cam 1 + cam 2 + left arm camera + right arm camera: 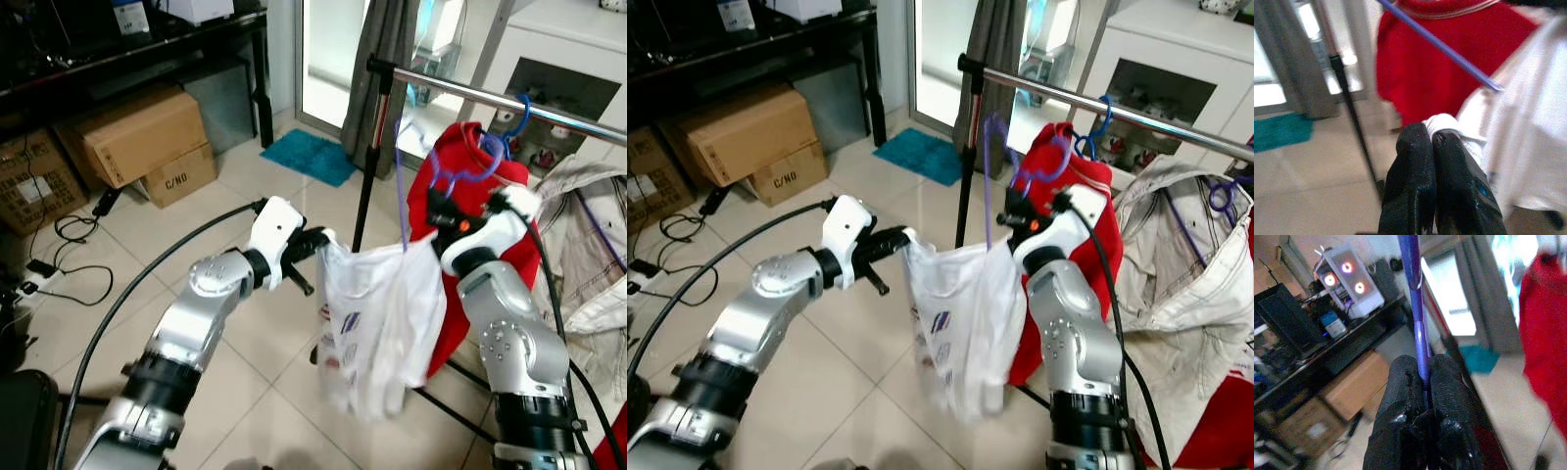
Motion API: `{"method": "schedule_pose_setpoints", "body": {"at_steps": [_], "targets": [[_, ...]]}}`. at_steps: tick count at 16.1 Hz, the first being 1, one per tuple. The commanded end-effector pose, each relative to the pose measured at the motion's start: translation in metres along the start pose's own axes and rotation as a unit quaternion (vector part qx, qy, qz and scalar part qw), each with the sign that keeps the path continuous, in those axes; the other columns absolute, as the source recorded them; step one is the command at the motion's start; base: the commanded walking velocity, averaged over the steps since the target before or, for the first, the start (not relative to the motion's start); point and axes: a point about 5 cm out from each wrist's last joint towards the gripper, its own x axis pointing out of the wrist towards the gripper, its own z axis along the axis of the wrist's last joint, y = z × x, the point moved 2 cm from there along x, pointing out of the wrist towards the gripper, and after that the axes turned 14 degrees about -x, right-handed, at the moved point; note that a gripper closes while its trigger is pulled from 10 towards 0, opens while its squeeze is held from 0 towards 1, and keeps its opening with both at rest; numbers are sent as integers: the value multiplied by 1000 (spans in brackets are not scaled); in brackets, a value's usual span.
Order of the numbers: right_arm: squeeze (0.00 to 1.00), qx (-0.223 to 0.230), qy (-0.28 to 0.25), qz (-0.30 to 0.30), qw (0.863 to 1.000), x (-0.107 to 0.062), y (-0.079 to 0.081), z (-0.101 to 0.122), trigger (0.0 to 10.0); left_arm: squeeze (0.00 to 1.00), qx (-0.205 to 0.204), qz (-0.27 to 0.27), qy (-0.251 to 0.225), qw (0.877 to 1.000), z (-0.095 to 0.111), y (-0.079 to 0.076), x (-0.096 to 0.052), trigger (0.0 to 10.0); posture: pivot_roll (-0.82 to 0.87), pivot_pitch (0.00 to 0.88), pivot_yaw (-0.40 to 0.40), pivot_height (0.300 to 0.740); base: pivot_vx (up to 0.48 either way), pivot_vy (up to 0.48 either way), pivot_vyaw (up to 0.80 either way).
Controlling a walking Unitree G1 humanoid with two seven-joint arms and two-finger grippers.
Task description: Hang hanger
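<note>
— What is seen of the room?

— A pale tiled floor [245, 186] is shown, with cardboard boxes [137, 137] under a dark desk [147, 49], a teal mat [309, 157] by a glass door, and a metal clothes rail [490, 95] on a black stand.

— How is the right gripper held?

— The right gripper [1422, 382] is raised just below the rail, its fingers pressed together on the thin purple hanger [1418, 328]. The hanger's stem rises from the fingers, its hook still short of the rail and not seen resting on it.

— And what is carried on the hanger?

— A white shirt [377, 313] is draped from it, hanging between the two arms. Just behind the right gripper, a red garment [470, 166] is hung on the rail from a blue hanger [519, 113], and beyond it a cream jacket [588, 245].

— And the left gripper?

— The left gripper [1432, 147] is held beside the shirt's near shoulder, its fingers closed on a fold of the white cloth.
</note>
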Motion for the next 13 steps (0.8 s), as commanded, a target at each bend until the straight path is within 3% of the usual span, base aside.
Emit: {"method": "schedule_pose_setpoints", "body": {"at_steps": [1,2,4,6,8,11,12,13], "targets": [[0,-127,-32,26,991,4,7,14,0,0,-15,-23,-9,1000,4,-5,-3,0,28,12,13,740,0,0,0],[0,-186,-29,56,980,4,13,11,0,0,-10,-27,-4,1000,3,-6,-5,0,24,11,17,740,0,0,0],[0,-264,-41,96,959,2,20,10,0,0,-13,-4,-33,999,15,2,-7,0,22,14,4,740,0,0,0],[0,-295,-55,123,946,0,24,9,0,0,-28,24,-78,996,33,10,-12,0,22,18,-2,740,0,0,0],[0,-340,-74,163,923,-2,33,8,0,0,-54,65,-138,987,56,23,-18,0,28,21,-11,740,0,0,0],[0,-324,-93,178,925,-2,40,10,0,0,-85,65,-179,978,74,23,-22,0,37,25,-17,740,0,0,0],[0,-256,-110,157,948,2,41,20,0,0,-75,51,-163,982,71,17,-21,0,44,28,-23,740,0,0,0],[0,-144,-137,123,972,8,38,38,0,0,-51,49,-126,989,60,14,-19,0,51,26,-27,740,0,0,0]]}}
